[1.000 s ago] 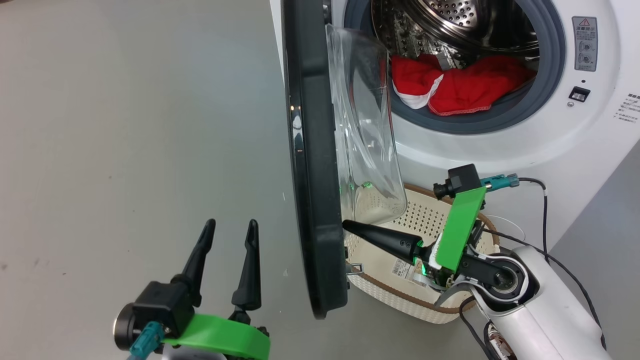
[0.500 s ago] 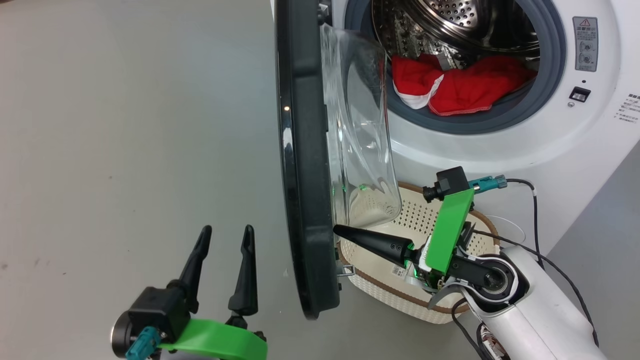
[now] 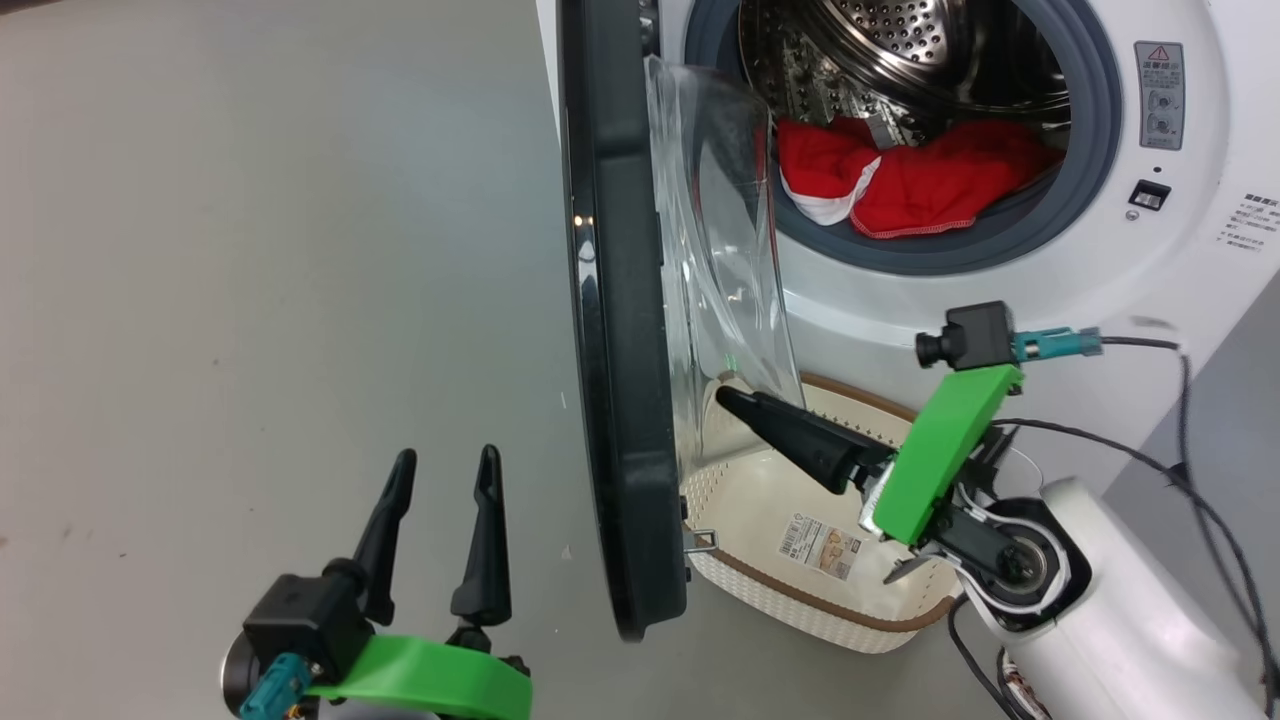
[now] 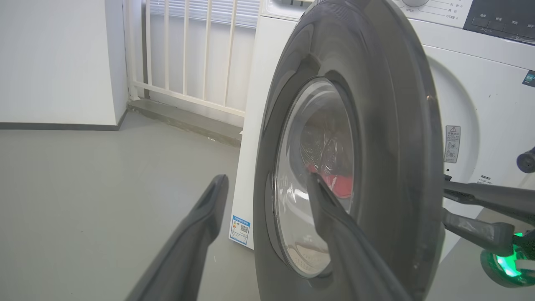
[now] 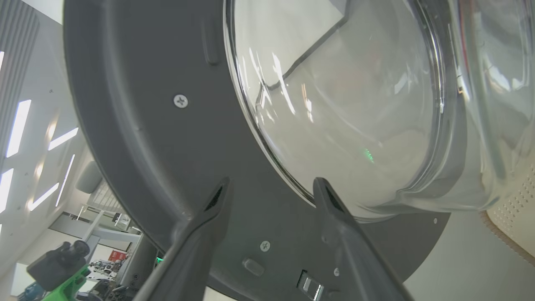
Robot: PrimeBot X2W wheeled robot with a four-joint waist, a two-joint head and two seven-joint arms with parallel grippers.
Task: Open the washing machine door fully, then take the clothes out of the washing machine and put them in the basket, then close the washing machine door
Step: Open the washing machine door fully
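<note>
The washing machine door (image 3: 620, 350) stands edge-on, swung out about square to the white washing machine (image 3: 1150, 280), its clear glass bowl (image 3: 720, 250) bulging toward the drum. The red clothes (image 3: 900, 185) lie in the drum mouth. Below the door, the cream basket (image 3: 800, 590) sits on the floor with nothing in it. My right gripper (image 3: 725, 395) hovers over the basket, pointing at the door's inner face just under the glass; its fingers are open (image 5: 271, 183) and hold nothing. My left gripper (image 3: 445, 465) is open on the door's outer side (image 4: 267, 179), apart from it.
Black cables (image 3: 1150, 440) trail from my right arm across the machine's front. Grey floor (image 3: 250, 300) stretches left of the door. A white railing (image 4: 188, 54) and a wall (image 4: 54, 62) stand behind the machine.
My right gripper has gone from shut to open. It has turned at the door's lower inner rim and now points about level near the glass. The left arm has barely moved.
</note>
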